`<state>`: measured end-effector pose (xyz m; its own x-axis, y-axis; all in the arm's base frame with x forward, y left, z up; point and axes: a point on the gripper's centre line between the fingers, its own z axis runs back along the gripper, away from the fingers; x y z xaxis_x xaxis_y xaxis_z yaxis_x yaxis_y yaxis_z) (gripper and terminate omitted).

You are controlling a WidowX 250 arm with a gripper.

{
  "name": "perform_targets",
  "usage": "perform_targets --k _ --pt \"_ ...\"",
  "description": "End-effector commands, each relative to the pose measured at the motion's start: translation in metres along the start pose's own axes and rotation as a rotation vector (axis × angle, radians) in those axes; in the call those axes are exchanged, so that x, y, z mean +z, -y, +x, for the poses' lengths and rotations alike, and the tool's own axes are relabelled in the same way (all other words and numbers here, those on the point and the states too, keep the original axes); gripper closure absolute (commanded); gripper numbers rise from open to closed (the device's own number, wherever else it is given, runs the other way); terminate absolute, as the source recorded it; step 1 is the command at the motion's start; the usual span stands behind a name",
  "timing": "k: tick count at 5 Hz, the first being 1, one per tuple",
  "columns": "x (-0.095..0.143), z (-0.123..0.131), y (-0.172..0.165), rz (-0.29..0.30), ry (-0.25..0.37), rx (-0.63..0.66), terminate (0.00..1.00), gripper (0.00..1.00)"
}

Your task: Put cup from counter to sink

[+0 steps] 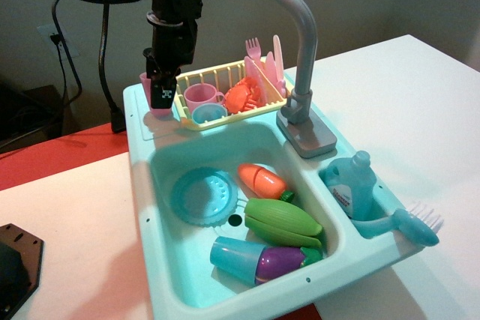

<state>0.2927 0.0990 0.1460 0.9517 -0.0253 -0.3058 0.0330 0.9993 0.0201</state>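
Note:
The small pale-pink cup [146,94] stands on the ribbed teal counter [142,131] at the sink unit's back-left corner. My black gripper [161,95] hangs down right at it. One finger with a white marker covers most of the cup's right side. The other finger is hidden, so I cannot tell whether the jaws hold the cup. The deep teal sink [159,177] lies just in front of the counter.
The yellow dish rack [225,76] right of the cup holds a pink mug [201,97] and cutlery. The tall grey faucet [300,58] stands at the back. The basin holds a blue plate [202,196], toy vegetables [283,219] and a blue tumbler [232,256]. A soap bottle [351,185] fills the side compartment.

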Motion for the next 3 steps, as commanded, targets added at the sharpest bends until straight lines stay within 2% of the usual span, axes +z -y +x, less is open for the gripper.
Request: perform_targets --k 1,3 --pt "0.0097 -0.0016 -0.0028 0.021 0.06 0.001 0.0 1.0" --pt "0.0129 -0.0068 0.0005 0.018 0.072 -0.004 0.0 1.0"
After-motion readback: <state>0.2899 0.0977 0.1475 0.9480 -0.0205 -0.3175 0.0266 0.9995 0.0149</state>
